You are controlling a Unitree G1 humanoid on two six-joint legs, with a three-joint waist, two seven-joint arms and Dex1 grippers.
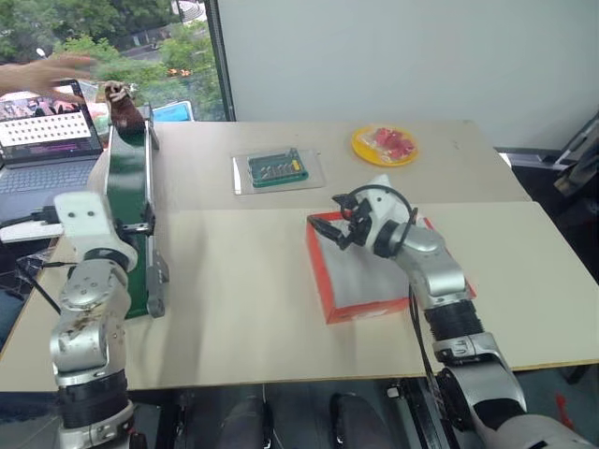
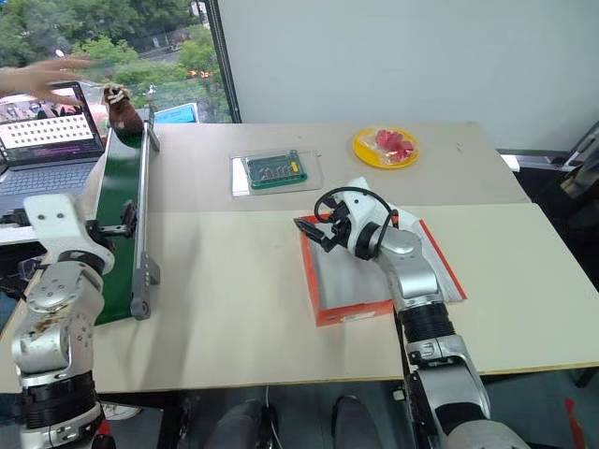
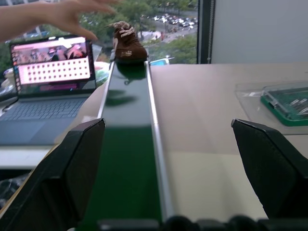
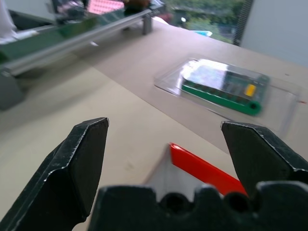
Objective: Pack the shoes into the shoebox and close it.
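From the head cameras I see my right gripper (image 2: 315,230) hanging over the far left corner of the shoebox (image 1: 333,297), its two black fingers spread apart with nothing between them. The box lies open and flat on the table (image 1: 234,309), red-orange rim around a pale grey inside, and it has no shoes in it. My right wrist camera gives me what the head views do not: between those parted fingers (image 4: 82,163) I see the red corner edge of the box just below the claw, and beyond the claw a clear tray holding a green board (image 4: 224,86).

My left gripper (image 3: 168,159) shows best from its own wrist camera. The fingers stand wide apart and empty, pointing along a green conveyor belt (image 3: 127,144). Straight ahead of that claw, at the far end of the belt, sits one brown shoe (image 3: 127,45) with white laces, well apart from the fingertips. A person's hand (image 3: 72,14) hovers just beside the shoe, above a laptop (image 3: 48,91) that sits beside the belt. In the head views the same shoe is small at the belt's far end. I can make out only that one shoe.

Beyond the right claw a yellow plate (image 1: 385,146) with red pieces sits near the table's far edge.
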